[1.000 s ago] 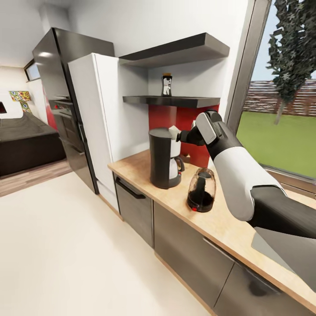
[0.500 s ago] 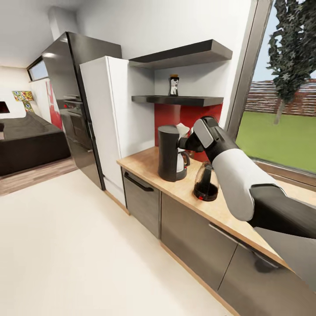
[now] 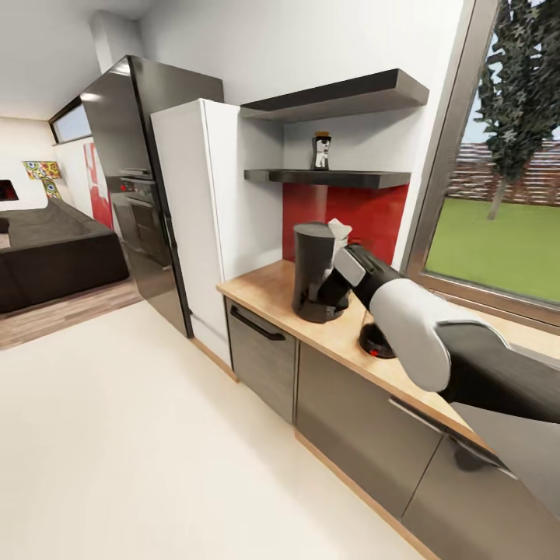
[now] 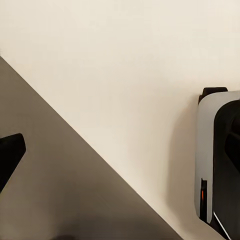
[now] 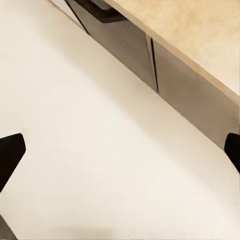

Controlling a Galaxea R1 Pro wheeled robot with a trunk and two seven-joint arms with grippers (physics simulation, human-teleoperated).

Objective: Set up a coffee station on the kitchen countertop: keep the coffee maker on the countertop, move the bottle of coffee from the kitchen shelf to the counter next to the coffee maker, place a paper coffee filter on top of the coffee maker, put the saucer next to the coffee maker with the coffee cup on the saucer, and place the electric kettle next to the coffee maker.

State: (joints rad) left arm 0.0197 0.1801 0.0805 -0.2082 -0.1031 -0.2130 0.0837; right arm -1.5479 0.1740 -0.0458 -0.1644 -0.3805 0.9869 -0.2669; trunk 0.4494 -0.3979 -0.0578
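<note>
Head view faces the countertop [image 3: 268,289]; wrist views look close down at the floor [image 5: 100,150].

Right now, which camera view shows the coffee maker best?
The head view: the coffee maker stands on the kitchen countertop, partly hidden by the right arm. The right wrist view gives mostly floor, with countertop edge and cabinet fronts; the left wrist view gives floor.

At frame centre the coffee maker [image 3: 313,272] stands on the worktop [image 3: 264,290], the paper coffee filter [image 3: 338,231] on its top. The electric kettle [image 3: 375,343] sits to its right. Above, the bottle of coffee [image 3: 321,151] stands on the kitchen shelf [image 3: 327,178].
</note>
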